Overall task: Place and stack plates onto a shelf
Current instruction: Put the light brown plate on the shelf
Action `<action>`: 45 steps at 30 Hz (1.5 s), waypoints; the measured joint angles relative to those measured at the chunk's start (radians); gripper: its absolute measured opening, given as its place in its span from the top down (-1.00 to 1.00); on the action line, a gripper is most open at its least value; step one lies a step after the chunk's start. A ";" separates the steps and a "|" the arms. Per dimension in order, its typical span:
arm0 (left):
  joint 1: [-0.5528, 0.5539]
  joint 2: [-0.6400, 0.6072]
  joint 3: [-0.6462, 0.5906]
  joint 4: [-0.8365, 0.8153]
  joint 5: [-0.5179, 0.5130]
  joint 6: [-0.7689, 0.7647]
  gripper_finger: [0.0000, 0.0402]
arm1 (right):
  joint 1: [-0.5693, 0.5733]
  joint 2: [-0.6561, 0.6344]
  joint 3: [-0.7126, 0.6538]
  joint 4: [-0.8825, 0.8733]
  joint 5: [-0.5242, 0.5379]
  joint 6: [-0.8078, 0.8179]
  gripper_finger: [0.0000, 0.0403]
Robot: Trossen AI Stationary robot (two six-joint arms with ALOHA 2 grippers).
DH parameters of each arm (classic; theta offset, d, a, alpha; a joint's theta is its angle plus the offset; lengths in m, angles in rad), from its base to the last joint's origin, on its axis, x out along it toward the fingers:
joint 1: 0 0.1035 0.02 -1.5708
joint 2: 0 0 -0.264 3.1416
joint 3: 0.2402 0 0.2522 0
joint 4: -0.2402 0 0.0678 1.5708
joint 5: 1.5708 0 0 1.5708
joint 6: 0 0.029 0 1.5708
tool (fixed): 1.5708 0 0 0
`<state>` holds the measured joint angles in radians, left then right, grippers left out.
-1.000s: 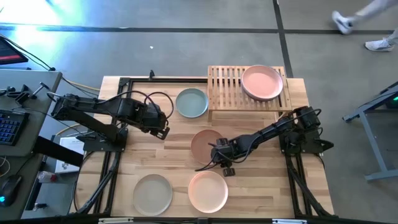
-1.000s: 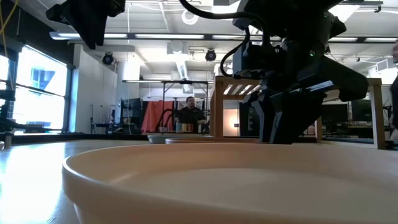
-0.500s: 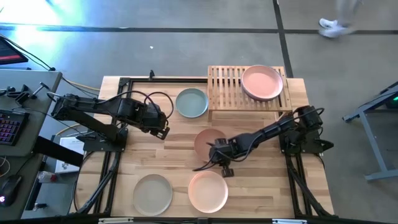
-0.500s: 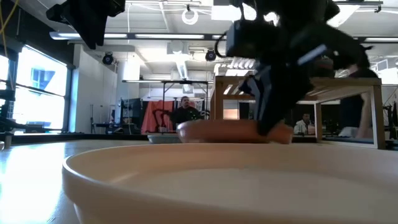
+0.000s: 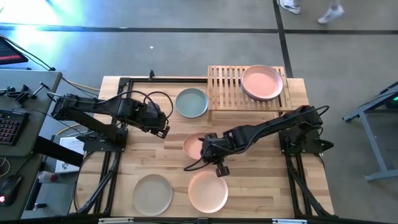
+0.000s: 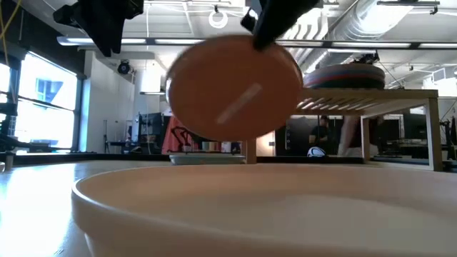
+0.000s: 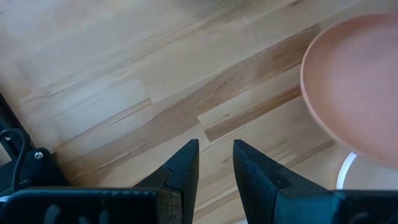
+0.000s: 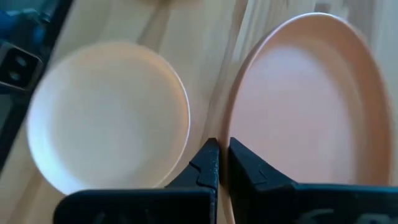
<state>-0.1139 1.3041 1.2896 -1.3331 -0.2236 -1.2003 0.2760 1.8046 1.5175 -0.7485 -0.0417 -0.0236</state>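
Note:
A rust-red plate (image 5: 193, 144) hangs tilted above the table's middle, its underside (image 6: 235, 86) turned toward the near edge. My right gripper (image 5: 209, 150) is shut on it. My left gripper (image 5: 163, 131) hovers open over bare wood left of centre, with nothing between its fingers (image 7: 186, 163). The slatted wooden shelf (image 5: 227, 87) stands at the far right, and a pink plate (image 5: 262, 82) rests flat on its top. A pale grey-blue plate (image 5: 191, 102) lies on the table beside the shelf. A peach plate (image 5: 208, 191) and a beige-grey plate (image 5: 153, 194) lie near the front edge. My right gripper pinches the rust-red plate's rim (image 8: 235, 127) between its two fingers, one over the upper face and one under it. The fingers slant down from the table's right side. The plate is lifted clear of the table and hangs steeply tilted below them.
The shelf's left half (image 5: 222, 79) holds nothing. The peach plate (image 8: 106, 118) lies just below the lifted one. Black arm frames (image 5: 106, 168) run along the table's left and right sides. People walk on the floor beyond the far edge.
My right gripper has shut on the rust-red plate's rim, then risen and drifted toward the table's left edge. The plate, flat on the table before, is now lifted clear and tipped steeply.

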 joint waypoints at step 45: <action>0.104 0.000 0.000 -0.008 -0.176 0.429 0.55 | -0.380 0.000 0.432 -0.351 0.506 0.004 1.00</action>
<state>-0.0101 1.3041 1.2896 -1.3415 -0.3993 -0.7715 -0.1043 1.8046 1.9494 -1.0996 0.4646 -0.0193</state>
